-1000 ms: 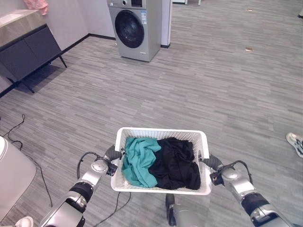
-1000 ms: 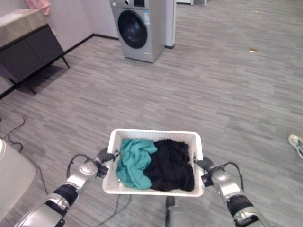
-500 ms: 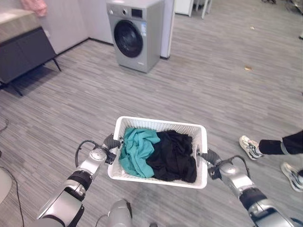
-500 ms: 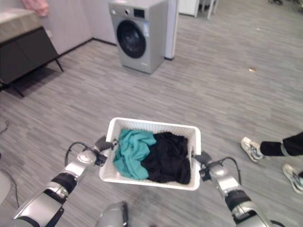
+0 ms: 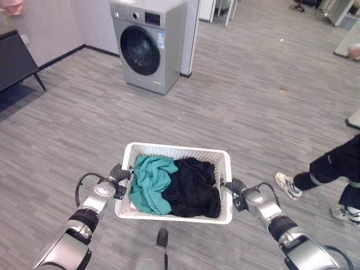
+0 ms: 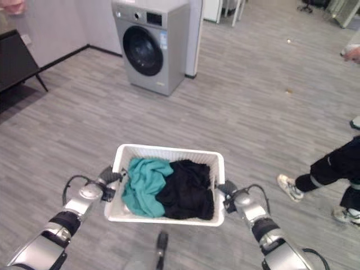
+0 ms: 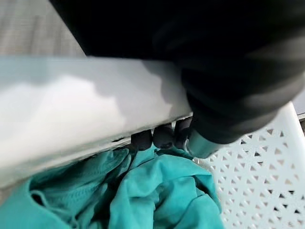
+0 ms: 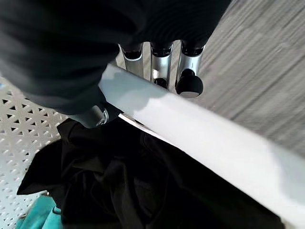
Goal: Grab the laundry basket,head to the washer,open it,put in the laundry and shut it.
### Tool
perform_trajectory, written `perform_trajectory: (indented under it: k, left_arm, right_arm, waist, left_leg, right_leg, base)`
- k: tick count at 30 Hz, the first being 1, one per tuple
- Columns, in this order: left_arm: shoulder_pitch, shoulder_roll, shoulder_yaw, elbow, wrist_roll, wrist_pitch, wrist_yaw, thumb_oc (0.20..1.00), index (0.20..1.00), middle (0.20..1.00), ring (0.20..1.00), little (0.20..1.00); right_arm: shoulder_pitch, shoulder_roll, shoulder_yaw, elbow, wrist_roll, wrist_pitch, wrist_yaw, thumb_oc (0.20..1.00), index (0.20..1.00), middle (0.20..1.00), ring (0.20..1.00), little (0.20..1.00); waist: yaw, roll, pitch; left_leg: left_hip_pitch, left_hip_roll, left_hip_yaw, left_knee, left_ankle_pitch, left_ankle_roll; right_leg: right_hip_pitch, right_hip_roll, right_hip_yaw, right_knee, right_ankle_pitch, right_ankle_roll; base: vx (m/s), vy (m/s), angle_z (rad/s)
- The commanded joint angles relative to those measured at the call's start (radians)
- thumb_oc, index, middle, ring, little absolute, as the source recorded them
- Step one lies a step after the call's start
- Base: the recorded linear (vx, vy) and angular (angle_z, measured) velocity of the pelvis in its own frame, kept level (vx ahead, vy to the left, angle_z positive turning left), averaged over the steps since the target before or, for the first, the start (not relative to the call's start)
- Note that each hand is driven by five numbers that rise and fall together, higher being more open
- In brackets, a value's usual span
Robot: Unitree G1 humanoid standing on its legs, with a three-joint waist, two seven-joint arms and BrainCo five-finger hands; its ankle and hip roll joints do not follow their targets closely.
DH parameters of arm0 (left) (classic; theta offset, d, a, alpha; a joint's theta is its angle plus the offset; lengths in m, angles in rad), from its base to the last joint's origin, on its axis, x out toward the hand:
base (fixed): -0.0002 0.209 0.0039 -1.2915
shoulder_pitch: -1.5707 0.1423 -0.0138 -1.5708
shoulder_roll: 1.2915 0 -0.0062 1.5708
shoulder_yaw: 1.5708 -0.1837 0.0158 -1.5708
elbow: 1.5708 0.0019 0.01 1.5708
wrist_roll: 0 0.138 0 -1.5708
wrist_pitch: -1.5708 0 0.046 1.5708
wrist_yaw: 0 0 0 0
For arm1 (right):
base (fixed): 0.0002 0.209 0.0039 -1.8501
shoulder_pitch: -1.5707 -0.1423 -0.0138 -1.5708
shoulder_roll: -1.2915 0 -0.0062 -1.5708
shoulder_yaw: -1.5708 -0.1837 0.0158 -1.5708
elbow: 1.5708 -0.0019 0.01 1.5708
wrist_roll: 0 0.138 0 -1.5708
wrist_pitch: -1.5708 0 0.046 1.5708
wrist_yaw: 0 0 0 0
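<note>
White laundry basket (image 5: 174, 153): left hand (image 5: 116, 174) and right hand (image 5: 234, 186) fingers curl round its rims.

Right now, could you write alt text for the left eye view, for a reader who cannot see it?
Both robot hands, left hand and right hand, hold a white laundry basket carrying a teal garment and black garment. A closed grey washer stands ahead; a person's legs are at right.
</note>
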Motion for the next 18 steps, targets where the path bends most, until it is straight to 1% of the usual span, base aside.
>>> perform_trajectory:
  k: [1, 2, 3, 4, 5, 7, 8, 9, 10, 11, 12, 13, 14, 15, 17, 18]
  left_arm:
    - [-0.039, 0.007, -0.011, -0.012, 0.002, -0.042, 0.016, 0.2, 0.2, 0.2, 0.2, 0.2]
    - [-0.045, 0.0, -0.019, -0.016, 0.024, -0.035, 0.012, 0.2, 0.2, 0.2, 0.2, 0.2]
    - [-0.051, -0.005, -0.024, -0.011, 0.029, -0.034, 0.011, 0.2, 0.2, 0.2, 0.2, 0.2]
    - [-0.055, -0.008, -0.028, -0.01, 0.031, -0.033, 0.01, 0.2, 0.2, 0.2, 0.2, 0.2]
    - [-0.06, -0.016, -0.036, -0.013, 0.036, -0.031, 0.005, 0.2, 0.2, 0.2, 0.2, 0.2]
    - [-0.059, -0.016, -0.036, -0.013, 0.036, -0.031, 0.005, 0.2, 0.2, 0.2, 0.2, 0.2]
    - [-0.064, -0.022, -0.045, -0.025, 0.051, -0.026, -0.006, 0.2, 0.2, 0.2, 0.2, 0.2]
    - [-0.07, -0.028, -0.047, -0.023, 0.058, -0.026, -0.005, 0.2, 0.2, 0.2, 0.2, 0.2]
    - [-0.07, -0.028, -0.047, -0.023, 0.058, -0.026, -0.005, 0.2, 0.2, 0.2, 0.2, 0.2]
    - [-0.076, -0.035, -0.045, -0.025, 0.066, -0.028, -0.006, 0.2, 0.2, 0.2, 0.2, 0.2]
    - [-0.076, -0.04, -0.041, -0.032, 0.077, -0.028, -0.008, 0.2, 0.2, 0.2, 0.2, 0.2]
    - [-0.086, -0.048, -0.034, -0.029, 0.099, -0.03, -0.007, 0.2, 0.2, 0.2, 0.2, 0.2]
    - [-0.087, -0.054, -0.032, -0.024, 0.114, -0.029, -0.008, 0.2, 0.2, 0.2, 0.2, 0.2]
    - [-0.089, -0.055, -0.024, -0.021, 0.121, -0.031, -0.008, 0.2, 0.2, 0.2, 0.2, 0.2]
    - [-0.084, -0.056, -0.021, -0.018, 0.132, -0.033, -0.011, 0.2, 0.2, 0.2, 0.2, 0.2]
    - [-0.089, -0.054, -0.028, -0.022, 0.137, -0.031, -0.014, 0.2, 0.2, 0.2, 0.2, 0.2]
  right_arm:
    - [-0.038, -0.01, -0.047, -0.082, 0.099, -0.145, 0.051, 0.2, 0.2, 0.2, 0.2, 0.2]
    - [-0.026, -0.016, -0.063, -0.09, 0.094, -0.148, 0.047, 0.2, 0.2, 0.2, 0.2, 0.2]
    - [-0.025, -0.018, -0.067, -0.095, 0.092, -0.149, 0.047, 0.2, 0.2, 0.2, 0.2, 0.2]
    - [-0.02, -0.024, -0.073, -0.105, 0.093, -0.149, 0.047, 0.2, 0.2, 0.2, 0.2, 0.2]
    - [-0.002, -0.04, -0.092, -0.119, 0.1, -0.151, 0.043, 0.2, 0.2, 0.2, 0.2, 0.2]
    - [-0.001, -0.04, -0.092, -0.12, 0.1, -0.151, 0.043, 0.2, 0.2, 0.2, 0.2, 0.2]
    - [0.028, -0.066, -0.119, -0.148, 0.099, -0.147, 0.037, 0.2, 0.2, 0.2, 0.2, 0.2]
    - [0.037, -0.072, -0.126, -0.157, 0.098, -0.149, 0.033, 0.2, 0.2, 0.2, 0.2, 0.2]
    - [0.036, -0.072, -0.126, -0.157, 0.098, -0.149, 0.033, 0.2, 0.2, 0.2, 0.2, 0.2]
    - [0.046, -0.081, -0.14, -0.169, 0.096, -0.152, 0.027, 0.2, 0.2, 0.2, 0.2, 0.2]
    - [0.059, -0.094, -0.152, -0.19, 0.09, -0.149, 0.026, 0.2, 0.2, 0.2, 0.2, 0.2]
    - [0.071, -0.104, -0.163, -0.207, 0.081, -0.15, 0.026, 0.2, 0.2, 0.2, 0.2, 0.2]
    - [0.077, -0.105, -0.165, -0.21, 0.076, -0.149, 0.028, 0.2, 0.2, 0.2, 0.2, 0.2]
    - [0.075, -0.109, -0.165, -0.205, 0.072, -0.149, 0.03, 0.2, 0.2, 0.2, 0.2, 0.2]
    - [0.085, -0.112, -0.167, -0.201, 0.068, -0.145, 0.034, 0.2, 0.2, 0.2, 0.2, 0.2]
    - [0.095, -0.118, -0.173, -0.206, 0.068, -0.142, 0.039, 0.2, 0.2, 0.2, 0.2, 0.2]
  waist:
    - [0.007, 0.042, -0.099]
    - [-0.018, 0.062, -0.084]
    - [-0.037, 0.075, -0.069]
    - [-0.047, 0.089, -0.065]
    - [-0.078, 0.1, -0.052]
    - [-0.087, 0.097, -0.045]
    - [-0.116, 0.085, -0.036]
    - [-0.131, 0.079, -0.026]
    - [-0.132, 0.08, -0.024]
    - [-0.141, 0.067, -0.026]
    - [-0.153, 0.068, -0.023]
    - [-0.17, 0.052, -0.02]
    - [-0.171, 0.059, -0.015]
    - [-0.175, 0.052, -0.02]
    - [-0.183, 0.05, -0.033]
    - [-0.191, 0.044, -0.048]
  left_leg:
    - [-0.066, 0.065, -0.028, 0.066, -0.051, -0.032]
    - [-0.022, 0.06, -0.039, 0.061, -0.078, -0.011]
    - [0.007, 0.061, -0.047, 0.06, -0.089, -0.007]
    - [0.03, 0.065, -0.055, 0.057, -0.1, -0.006]
    - [0.08, 0.06, -0.087, 0.048, -0.116, -0.017]
    - [0.088, 0.055, -0.095, 0.048, -0.118, -0.017]
    - [0.131, 0.041, -0.122, 0.047, -0.148, -0.037]
    - [0.155, 0.04, -0.131, 0.051, -0.173, -0.049]
    - [0.157, 0.04, -0.132, 0.051, -0.173, -0.049]
    - [0.173, 0.033, -0.14, 0.049, -0.192, -0.058]
    - [0.202, 0.032, -0.149, 0.047, -0.217, -0.066]
    - [0.237, 0.019, -0.16, 0.05, -0.248, -0.072]
    - [0.268, 0.025, -0.16, 0.058, -0.281, -0.073]
    - [0.298, 0.021, -0.159, 0.058, -0.301, -0.074]
    - [0.345, 0.025, -0.16, 0.061, -0.327, -0.078]
    - [0.375, 0.028, -0.167, 0.063, -0.346, -0.081]
  right_leg:
    - [-0.088, 0.016, 0.005, -0.035, 0.436, 0.048]
    - [-0.162, 0.025, -0.018, 0.065, 0.424, 0.049]
    - [-0.219, 0.009, -0.048, 0.112, 0.397, 0.032]
    - [-0.26, -0.001, -0.077, 0.097, 0.368, 0.019]
    - [-0.336, -0.005, -0.125, 0.022, 0.284, -0.008]
    - [-0.325, -0.012, -0.133, 0.026, 0.276, -0.008]
    - [-0.359, -0.017, -0.163, -0.158, 0.248, -0.012]
    - [-0.36, -0.022, -0.176, -0.273, 0.247, -0.011]
    - [-0.357, -0.021, -0.177, -0.274, 0.247, -0.011]
    - [-0.384, -0.032, -0.176, -0.377, 0.255, -0.007]
    - [-0.383, -0.03, -0.171, -0.482, 0.272, 0.0]
    - [-0.433, -0.045, -0.147, -0.595, 0.312, 0.02]
    - [-0.425, -0.036, -0.156, -0.661, 0.336, 0.031]
    - [-0.44, -0.038, -0.164, -0.701, 0.35, 0.041]
    - [-0.444, -0.028, -0.172, -0.705, 0.359, 0.044]
    - [-0.423, -0.021, -0.16, -0.698, 0.367, 0.039]
  base:
    - [0.53, 0.39, 0.38]
    - [0.32, 0.23, 0.6]
    - [0.43, 0.289, 0.67]
    - [0.51, 0.221, 0.84]
    - [0.41, 0.135, 0.53]
    - [0.29, 0.026, 0.67]
    - [0.4, -0.055, 0.93]
    - [0.4, -0.054, 0.7]
    - [0.28, -0.077, 0.26]
    - [0.31, -0.072, 0.56]
    - [0.59, -0.132, 0.68]
    - [0.61, -0.119, 0.49]
    - [0.62, -0.127, 0.15]
    - [0.47, -0.089, 0.1]
    - [0.49, -0.105, 0.02]
    - [0.53, -0.134, 0.11]
